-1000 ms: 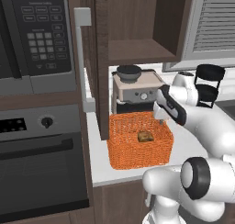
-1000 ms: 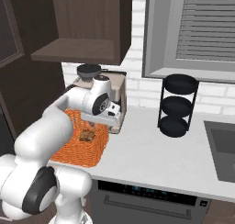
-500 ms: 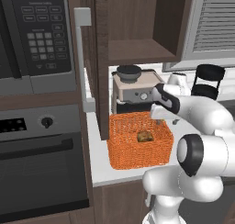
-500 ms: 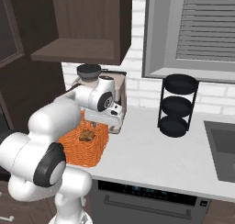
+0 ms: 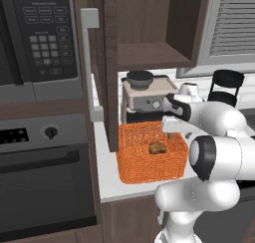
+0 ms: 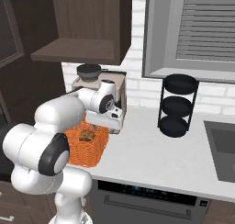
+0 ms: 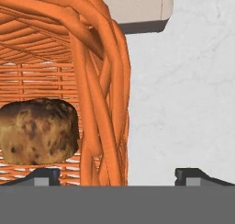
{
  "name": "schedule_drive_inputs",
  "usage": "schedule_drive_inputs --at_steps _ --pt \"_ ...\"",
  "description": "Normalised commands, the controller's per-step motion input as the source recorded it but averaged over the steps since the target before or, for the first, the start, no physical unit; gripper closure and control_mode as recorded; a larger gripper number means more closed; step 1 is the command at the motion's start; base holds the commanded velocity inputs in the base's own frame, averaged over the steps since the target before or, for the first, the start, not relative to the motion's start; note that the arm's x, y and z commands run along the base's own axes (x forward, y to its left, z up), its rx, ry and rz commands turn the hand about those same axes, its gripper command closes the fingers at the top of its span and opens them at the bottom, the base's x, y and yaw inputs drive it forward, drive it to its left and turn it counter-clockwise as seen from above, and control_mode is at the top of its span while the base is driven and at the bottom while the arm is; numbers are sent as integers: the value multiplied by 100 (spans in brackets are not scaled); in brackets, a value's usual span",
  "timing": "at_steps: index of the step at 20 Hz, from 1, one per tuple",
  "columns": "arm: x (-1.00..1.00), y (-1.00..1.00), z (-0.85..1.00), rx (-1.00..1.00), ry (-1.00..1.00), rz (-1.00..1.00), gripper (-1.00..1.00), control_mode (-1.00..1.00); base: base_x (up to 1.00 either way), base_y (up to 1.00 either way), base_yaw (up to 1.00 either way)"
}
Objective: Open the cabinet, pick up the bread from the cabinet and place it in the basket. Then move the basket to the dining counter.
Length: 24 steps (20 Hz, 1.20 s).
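Gripper straddled the basket's right wall, bread already inside.

Left base view: small golden-brown bread [image 5: 158,148] lay in the bright orange woven basket [image 5: 134,162] on the white worktop [image 5: 110,182], under the open dark brown cabinet [image 5: 149,33]; the arm had folded in and lowered over half a second.
Right base view: the gripper [image 6: 109,123] sat at the basket rim.
Hand view: fingers [image 7: 43,176] apart, either side of the wall, not yet clamped; likely readying the lift to the dining counter.

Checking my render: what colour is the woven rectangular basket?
Bright orange woven basket, clearest in the hand view.
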Motion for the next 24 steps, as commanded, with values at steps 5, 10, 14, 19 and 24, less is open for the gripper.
schedule_drive_inputs --at_steps 5,10,14,19,24 --pt "-11 13 -26 0 0 0 100 -100 0 0 0" --pt "-2 3 -4 0 -1 0 100 -100 0 0 0" --pt "0 0 0 0 0 0 100 -100 0 0 0" --pt "0 0 5 0 -2 0 100 -100 0 0 0" --pt "-36 -10 75 0 -1 0 100 -100 0 0 0"
